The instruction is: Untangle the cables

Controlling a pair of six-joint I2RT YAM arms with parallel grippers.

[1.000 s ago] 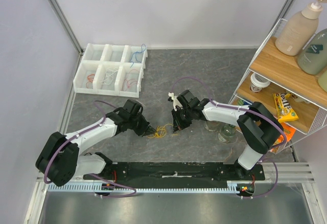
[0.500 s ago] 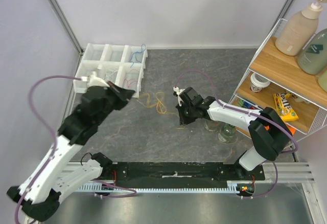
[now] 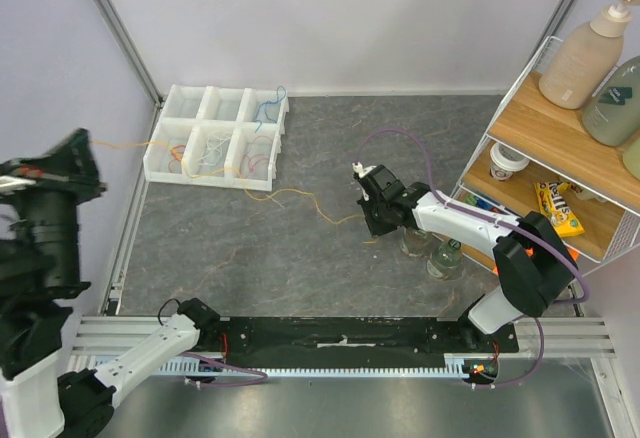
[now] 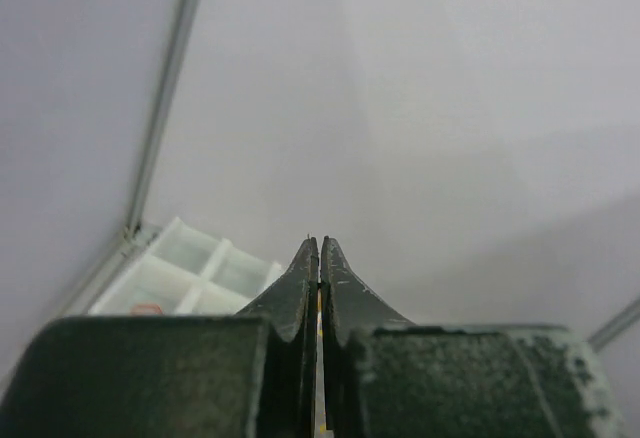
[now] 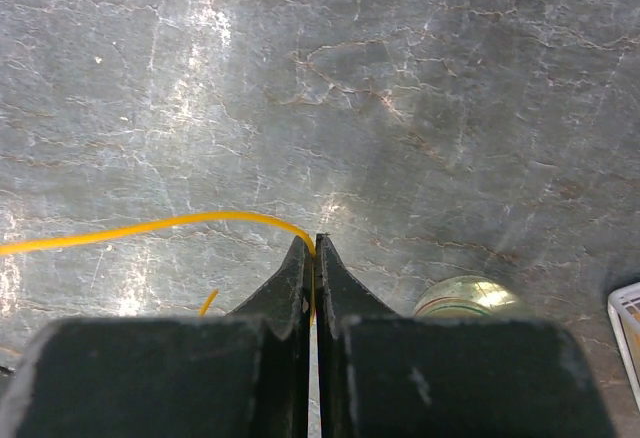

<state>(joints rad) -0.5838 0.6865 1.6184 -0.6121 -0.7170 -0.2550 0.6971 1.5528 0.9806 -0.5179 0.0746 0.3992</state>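
Top external: yellow cable (image 3: 285, 194) stretches left-right between both clamped jaws.

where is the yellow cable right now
In the top view the yellow cable stretches from the right claw leftward past the white tray toward the raised left claw.

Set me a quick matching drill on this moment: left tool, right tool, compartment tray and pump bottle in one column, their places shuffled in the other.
Things:
1. left tool
2. right tool
3. compartment tray
4. pump bottle

Places:
A. on the top wooden shelf, right side
B. low over the table, near its middle, shut on the yellow cable
C. back left of the table
D. high up at the far left, shut on the yellow cable

Pairs: 1-D, 2-B, 3-C, 4-A.
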